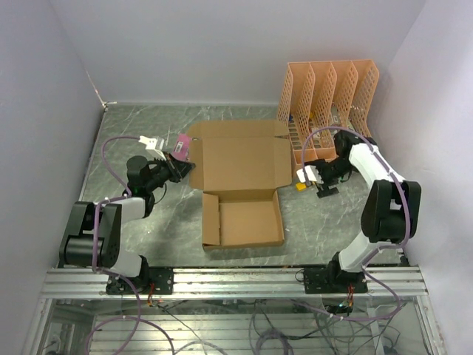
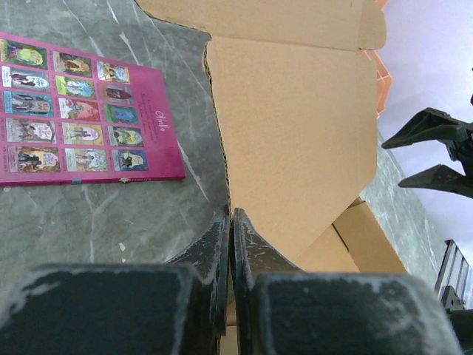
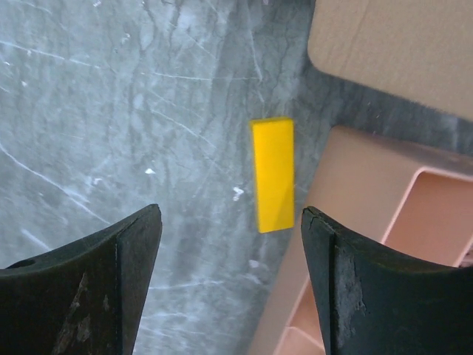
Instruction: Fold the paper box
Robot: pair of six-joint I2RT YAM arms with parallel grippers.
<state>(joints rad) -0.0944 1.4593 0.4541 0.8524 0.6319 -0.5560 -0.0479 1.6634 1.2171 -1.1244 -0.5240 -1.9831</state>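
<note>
**Top view.** The paper box [image 1: 240,185] lies at the centre of the grey marbled surface [image 1: 148,222], only partly formed. Its far panel is flat with the flaps spread, and its near section shows a flap turned in along the 9 o'clock side. A pink printed card [image 1: 182,146] lies at 10 o'clock of the box, just beside its corner. An orange lattice organizer [image 1: 329,96] stands at 1 o'clock, against the back wall.

**Left wrist view.** The left fingers [image 2: 225,225] are pressed together with no gap between them. Their tips sit at the box's 9 o'clock edge. It cannot be told whether that edge is nipped between them. The pink card lies flat at 10 o'clock of the tips.

**Right wrist view.** The right fingers [image 3: 137,248] stand wide apart and hold nothing, at 3 o'clock of the box. A small yellow block [image 3: 273,175] lies flat on the surface between and ahead of the 2 tips. The block is apart from both tips and just beside the organizer's base, with a corner of the cardboard at 1 o'clock.
</note>
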